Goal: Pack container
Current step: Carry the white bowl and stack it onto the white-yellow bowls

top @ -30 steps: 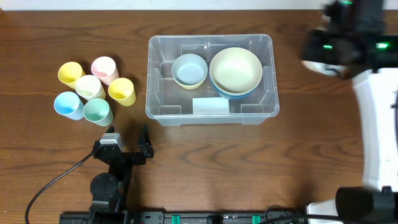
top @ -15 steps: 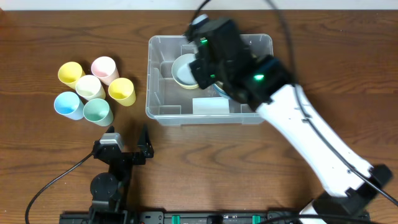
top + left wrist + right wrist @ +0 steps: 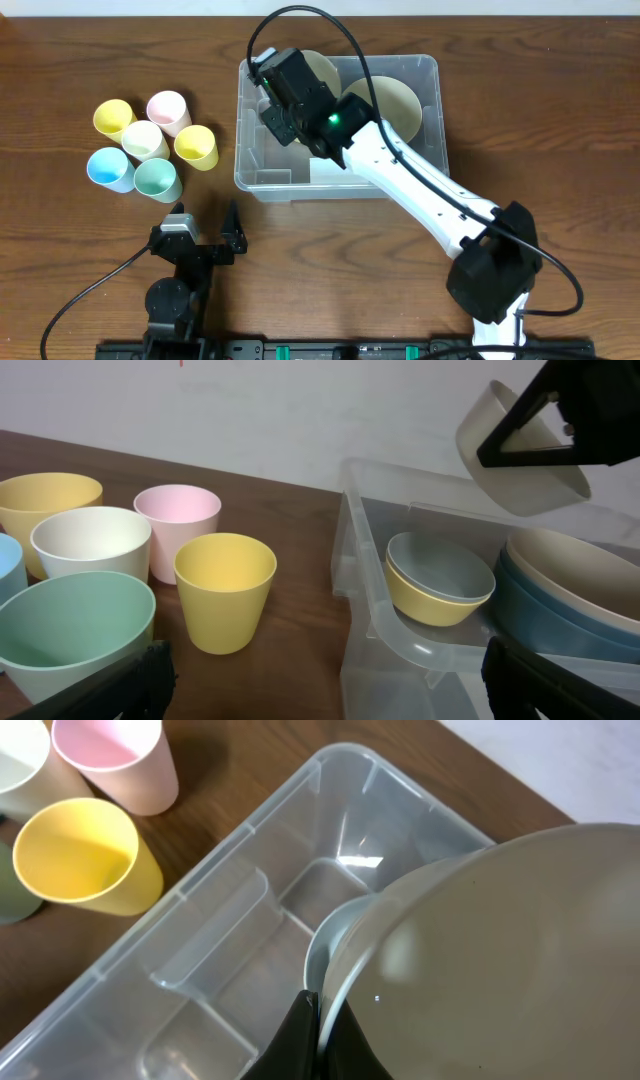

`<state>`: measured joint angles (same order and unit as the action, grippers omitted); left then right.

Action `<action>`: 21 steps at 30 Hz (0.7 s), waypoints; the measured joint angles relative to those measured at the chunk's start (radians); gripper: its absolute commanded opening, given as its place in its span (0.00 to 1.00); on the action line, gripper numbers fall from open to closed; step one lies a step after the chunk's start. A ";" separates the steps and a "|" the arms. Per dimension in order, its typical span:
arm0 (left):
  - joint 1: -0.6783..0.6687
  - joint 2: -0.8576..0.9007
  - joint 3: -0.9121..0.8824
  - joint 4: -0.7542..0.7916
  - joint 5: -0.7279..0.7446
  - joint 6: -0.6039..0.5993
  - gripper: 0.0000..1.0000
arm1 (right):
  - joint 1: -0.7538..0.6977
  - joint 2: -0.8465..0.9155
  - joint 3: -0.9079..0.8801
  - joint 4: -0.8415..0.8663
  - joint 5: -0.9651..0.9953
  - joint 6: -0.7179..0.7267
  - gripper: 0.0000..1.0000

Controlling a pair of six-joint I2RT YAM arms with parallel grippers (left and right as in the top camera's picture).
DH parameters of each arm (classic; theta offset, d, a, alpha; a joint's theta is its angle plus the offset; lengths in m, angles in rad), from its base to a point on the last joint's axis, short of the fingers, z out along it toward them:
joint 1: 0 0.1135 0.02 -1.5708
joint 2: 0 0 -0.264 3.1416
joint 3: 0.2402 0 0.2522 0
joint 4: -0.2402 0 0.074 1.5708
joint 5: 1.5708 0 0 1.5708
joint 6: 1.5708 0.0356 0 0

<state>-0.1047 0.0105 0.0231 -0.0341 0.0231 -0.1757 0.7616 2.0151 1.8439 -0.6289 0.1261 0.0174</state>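
The container [image 3: 432, 72] is a large clear plastic bin at the table's middle, also in the left wrist view [image 3: 362, 565] and right wrist view [image 3: 205, 895]. My right gripper [image 3: 290, 88] is over its left part, shut on the rim of a pale beige bowl [image 3: 322, 66], held tilted above the bin [image 3: 525, 460] [image 3: 500, 950]. Inside stand a small bowl, blue inside and yellow outside [image 3: 438, 575], and a cream bowl stacked in a blue one [image 3: 398, 100]. My left gripper [image 3: 205, 225] is open and empty in front of the bin.
Several pastel cups [image 3: 150, 140] stand in a cluster left of the container; a yellow one [image 3: 225, 600] is nearest the bin. The right arm's white link [image 3: 430, 195] crosses over the bin's front right.
The right arm has swung in from the far right edge to above the container's left side, carrying the beige bowl. The left arm has not moved.
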 measured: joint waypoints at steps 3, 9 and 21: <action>0.000 0.000 0.000 0.000 0.000 0.000 0.98 | 0.000 0.002 0.000 0.026 0.003 -0.003 0.01; 0.000 0.000 0.000 0.000 0.000 0.000 0.98 | 0.000 0.043 0.000 0.065 0.005 -0.004 0.01; 0.000 0.000 0.000 0.000 0.000 0.000 0.98 | 0.000 0.156 0.000 0.073 0.006 -0.004 0.01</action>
<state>-0.1047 0.0105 0.0231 -0.0341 0.0231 -0.1757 0.7612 2.1715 1.8442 -0.5560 0.1318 0.0132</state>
